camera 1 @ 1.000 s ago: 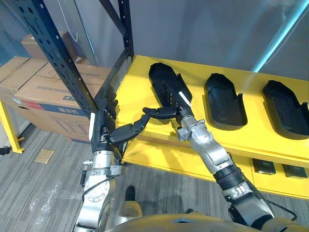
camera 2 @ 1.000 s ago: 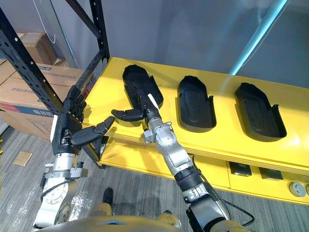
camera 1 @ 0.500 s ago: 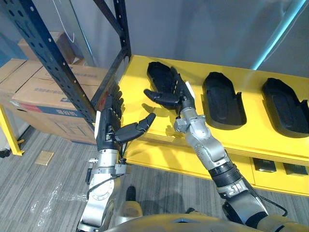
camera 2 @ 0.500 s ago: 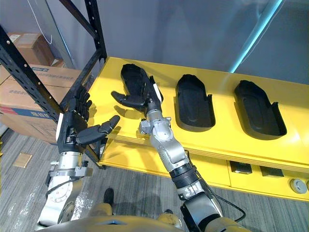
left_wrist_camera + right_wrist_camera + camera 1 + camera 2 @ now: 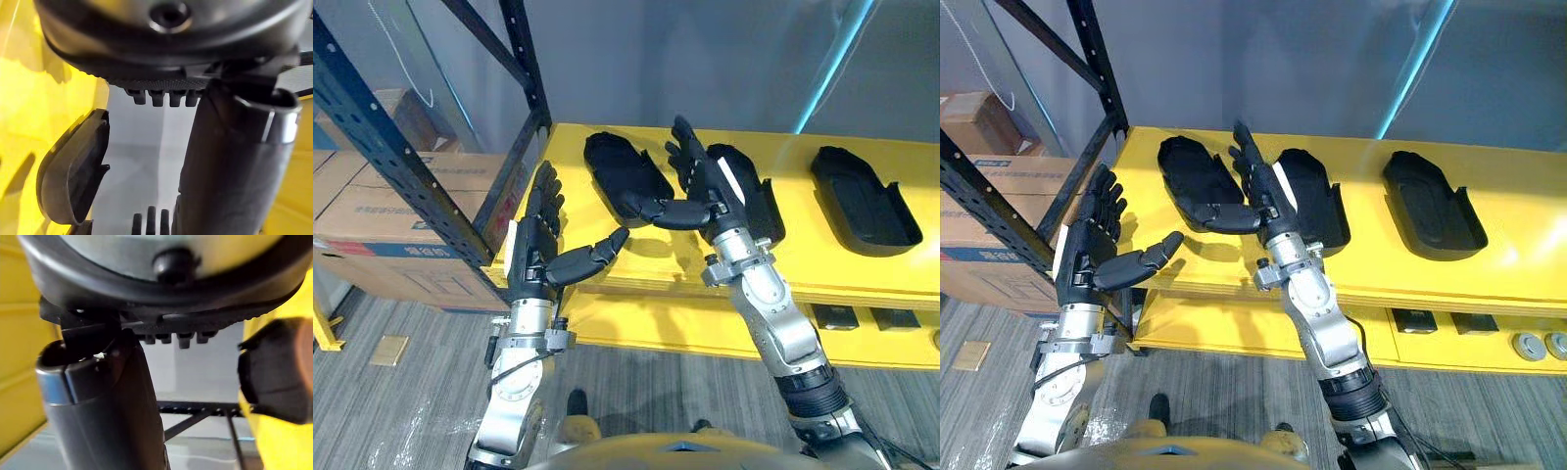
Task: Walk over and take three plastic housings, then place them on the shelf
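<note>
**Q:** Where do the housings lie relative to your hands?

**A:** You have three black housings in a row on the yellow shelf. The left housing is nearest the left edge, then the middle housing. The right housing lies towards the right edge. Your right hand is raised between the left and middle housings, overlapping the middle one's left side.

**Q:** Any writing? Hand state?

**A:** Print on the cardboard boxes is not legible.
- **Right hand:** fingers straight and spread, thumb out towards the left housing's near end, holding nothing. Contact cannot be told.
- **Left hand****:** at the shelf's front left corner, fingers straight, thumb out, empty, apart from every housing.
</note>
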`<state>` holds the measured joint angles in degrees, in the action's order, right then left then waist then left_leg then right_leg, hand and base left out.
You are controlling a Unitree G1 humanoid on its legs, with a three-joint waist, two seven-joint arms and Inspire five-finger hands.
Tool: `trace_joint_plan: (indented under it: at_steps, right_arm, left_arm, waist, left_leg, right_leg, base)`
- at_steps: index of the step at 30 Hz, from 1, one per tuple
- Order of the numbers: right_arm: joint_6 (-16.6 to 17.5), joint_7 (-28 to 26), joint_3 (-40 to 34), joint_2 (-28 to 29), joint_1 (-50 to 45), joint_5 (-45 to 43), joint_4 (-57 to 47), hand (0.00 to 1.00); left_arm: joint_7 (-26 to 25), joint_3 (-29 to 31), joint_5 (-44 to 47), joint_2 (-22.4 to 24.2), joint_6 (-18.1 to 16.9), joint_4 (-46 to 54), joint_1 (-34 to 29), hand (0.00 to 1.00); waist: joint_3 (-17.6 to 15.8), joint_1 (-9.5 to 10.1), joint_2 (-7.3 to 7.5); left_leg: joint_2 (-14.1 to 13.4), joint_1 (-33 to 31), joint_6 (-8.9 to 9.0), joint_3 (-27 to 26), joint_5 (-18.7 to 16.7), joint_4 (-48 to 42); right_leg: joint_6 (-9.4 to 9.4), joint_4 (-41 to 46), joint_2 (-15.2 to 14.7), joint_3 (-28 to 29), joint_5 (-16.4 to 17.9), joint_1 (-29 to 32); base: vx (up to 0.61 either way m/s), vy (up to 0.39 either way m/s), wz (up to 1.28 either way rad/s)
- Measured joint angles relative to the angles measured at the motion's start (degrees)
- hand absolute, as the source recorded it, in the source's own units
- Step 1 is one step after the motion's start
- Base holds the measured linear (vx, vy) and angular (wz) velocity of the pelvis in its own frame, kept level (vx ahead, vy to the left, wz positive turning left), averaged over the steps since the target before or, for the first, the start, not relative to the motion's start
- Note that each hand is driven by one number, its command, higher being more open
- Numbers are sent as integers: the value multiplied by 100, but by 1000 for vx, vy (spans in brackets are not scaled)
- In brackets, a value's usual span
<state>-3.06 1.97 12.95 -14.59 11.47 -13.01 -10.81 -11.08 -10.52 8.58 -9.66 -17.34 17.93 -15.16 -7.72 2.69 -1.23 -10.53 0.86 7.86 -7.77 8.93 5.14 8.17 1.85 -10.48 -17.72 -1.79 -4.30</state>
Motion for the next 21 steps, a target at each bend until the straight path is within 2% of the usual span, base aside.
trace_joint_plan:
  at_steps: [9,14,21]
  right_arm:
    - [0,140,-343,-116,151,153,243,100]
    - [-64,49,-343,-116,246,154,426,100]
    - [-173,-203,-342,-120,344,152,933,100]
  left_arm:
    - [-149,-1,-3,-40,1,-67,2,100]
    - [-160,-3,-4,-40,1,-67,2,100]
    - [-165,-3,-5,-40,0,-113,6,100]
  waist:
    - [0,-59,-1]
    - [-2,-122,-4]
    - [-5,-114,-10]
  left_leg:
    - [-46,-58,31,-45,18,-2]
    - [-47,-59,31,-42,18,-2]
    - [-46,-76,29,-11,20,-2]
  right_leg:
    - [2,-4,53,70,-48,123]
    - [-9,4,53,69,-36,125]
    - [-32,10,52,39,-18,123]
  base:
    - [5,-11,-4]
    - [0,0,0]
    - [0,-3,1]
